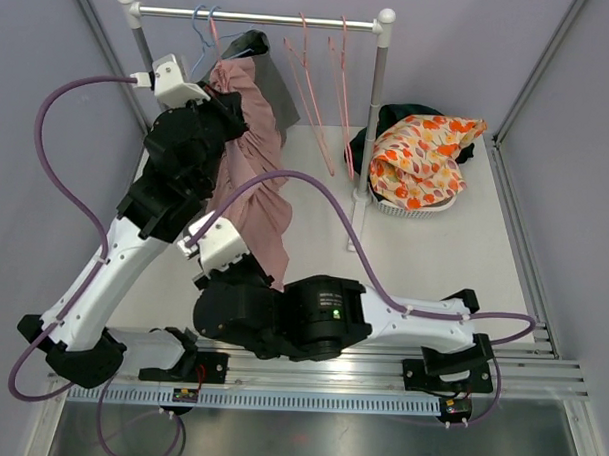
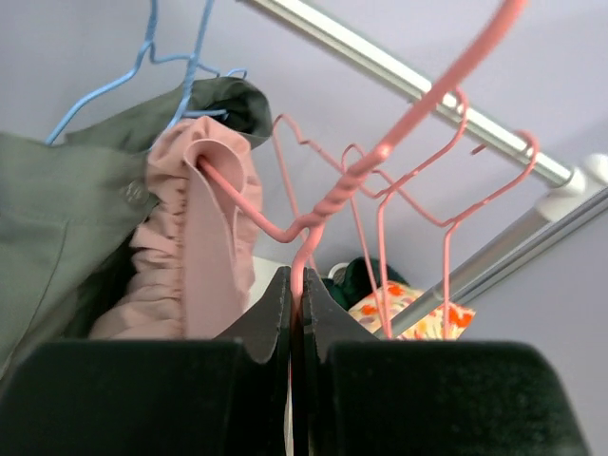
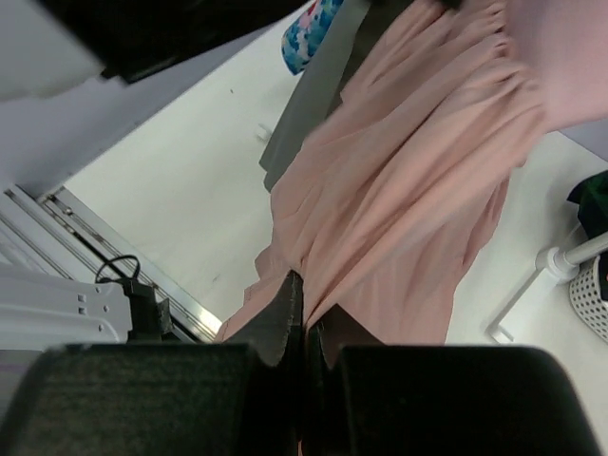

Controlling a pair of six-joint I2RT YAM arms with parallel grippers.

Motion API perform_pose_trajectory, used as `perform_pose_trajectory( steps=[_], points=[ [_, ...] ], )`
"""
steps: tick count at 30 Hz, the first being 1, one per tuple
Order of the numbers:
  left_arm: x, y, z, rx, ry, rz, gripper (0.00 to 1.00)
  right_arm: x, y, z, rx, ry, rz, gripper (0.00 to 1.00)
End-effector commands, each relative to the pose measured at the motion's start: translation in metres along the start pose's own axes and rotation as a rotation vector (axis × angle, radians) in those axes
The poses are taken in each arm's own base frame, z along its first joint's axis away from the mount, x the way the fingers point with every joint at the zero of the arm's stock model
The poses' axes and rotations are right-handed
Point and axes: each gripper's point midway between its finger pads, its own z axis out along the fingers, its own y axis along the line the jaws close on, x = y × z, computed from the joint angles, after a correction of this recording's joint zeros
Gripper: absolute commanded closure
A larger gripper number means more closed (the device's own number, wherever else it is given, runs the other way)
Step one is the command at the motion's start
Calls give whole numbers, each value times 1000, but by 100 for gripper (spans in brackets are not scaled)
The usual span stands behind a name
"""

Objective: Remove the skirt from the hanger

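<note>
While the dusty-pink gathered fabric skirt hangs from the pale pink wire hanger, both arms reach in to it from the near edge of the white table. In the left wrist view, the left gripper has its jaws pressed together on the hanger's wire just below the twisted neck. The skirt's ruffled waistband is threaded on the hanger arm up and to the left of those jaws, not between them. In the right wrist view, the right gripper pinches a fold of the skirt's lower edge, the cloth rising from the nearly closed jaws. A grey-green garment hangs on a blue wire hanger beside the skirt, under the silver metal rail. A white basket holding orange patterned cloth stands well apart on the right.
</note>
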Motion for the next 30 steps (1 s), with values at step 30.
perform_pose_trajectory(
  steps=[30],
  points=[
    [-77, -58, -23, 203, -25, 5, 100, 72, 42, -41, -72, 68, -73, 100]
  ],
)
